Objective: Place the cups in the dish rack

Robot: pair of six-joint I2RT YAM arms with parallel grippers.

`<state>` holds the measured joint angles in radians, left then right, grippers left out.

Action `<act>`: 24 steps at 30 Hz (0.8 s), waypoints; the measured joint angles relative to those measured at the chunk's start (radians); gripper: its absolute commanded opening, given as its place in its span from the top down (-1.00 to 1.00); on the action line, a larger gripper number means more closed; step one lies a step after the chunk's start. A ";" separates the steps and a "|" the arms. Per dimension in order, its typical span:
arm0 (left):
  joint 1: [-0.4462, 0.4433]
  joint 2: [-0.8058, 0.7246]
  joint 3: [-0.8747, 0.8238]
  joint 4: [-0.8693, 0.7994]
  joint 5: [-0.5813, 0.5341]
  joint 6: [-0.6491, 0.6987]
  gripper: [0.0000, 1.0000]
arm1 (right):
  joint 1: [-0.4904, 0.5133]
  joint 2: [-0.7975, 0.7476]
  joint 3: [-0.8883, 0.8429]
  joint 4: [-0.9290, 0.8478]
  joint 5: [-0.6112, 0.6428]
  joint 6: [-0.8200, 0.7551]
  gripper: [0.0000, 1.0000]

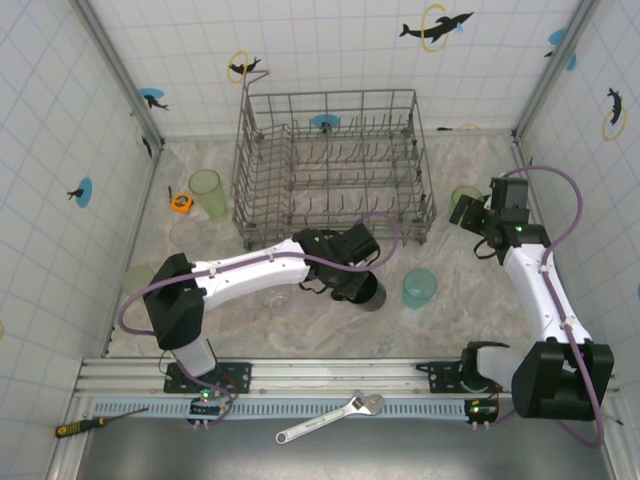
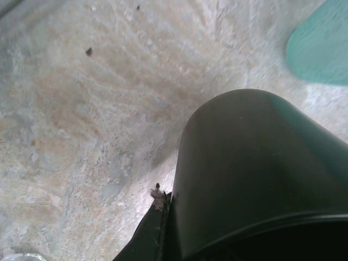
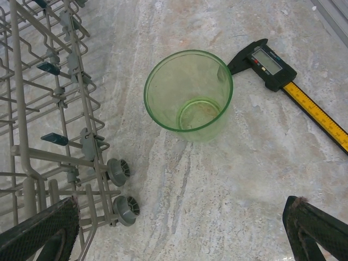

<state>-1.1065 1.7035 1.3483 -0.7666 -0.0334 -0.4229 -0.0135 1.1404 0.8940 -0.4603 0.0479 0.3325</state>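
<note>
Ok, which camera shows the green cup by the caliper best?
Right wrist view: the green cup stands upright, whole and close, interior visible. The top external view shows it small, partly hidden behind the right arm.

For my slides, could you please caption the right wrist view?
Open right gripper above an upright green tumbler beside the dish rack.

Looks like a robotics lab test cell dressed up as a kitchen. Boxed in by tile-print wall panels (image 1: 330, 50) stuck with dolphin stickers (image 1: 436, 26), over a marble-look desk (image 1: 330, 315). Fitted with a left arm (image 1: 250, 268) and a right arm (image 1: 540, 290) on an aluminium rail (image 1: 330, 375) at 6 o'clock. Furnished with a wire dish rack (image 1: 330, 165) at 12 o'clock. Strewn with workshop tools: wrench (image 1: 330, 419) at 6 o'clock, screwdriver (image 1: 95, 424) at 7, tape measure (image 1: 181, 202) at 10, digital caliper (image 3: 266, 62) in the right wrist view.
</note>
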 measured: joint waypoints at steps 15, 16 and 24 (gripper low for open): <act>0.005 -0.002 0.207 -0.089 -0.032 -0.031 1.00 | 0.000 -0.003 0.000 -0.001 -0.026 0.017 -0.99; 0.007 -0.002 0.221 -0.091 -0.031 -0.031 1.00 | 0.000 -0.005 0.000 -0.001 -0.027 0.018 -0.99; 0.084 -0.002 0.302 -0.101 -0.016 -0.050 1.00 | 0.000 -0.022 0.000 0.000 -0.043 0.027 -0.99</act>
<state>-1.0225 1.7020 1.6501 -0.8677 -0.0490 -0.4725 -0.0139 1.1187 0.8936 -0.4606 0.0048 0.3599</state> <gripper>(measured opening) 0.100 0.993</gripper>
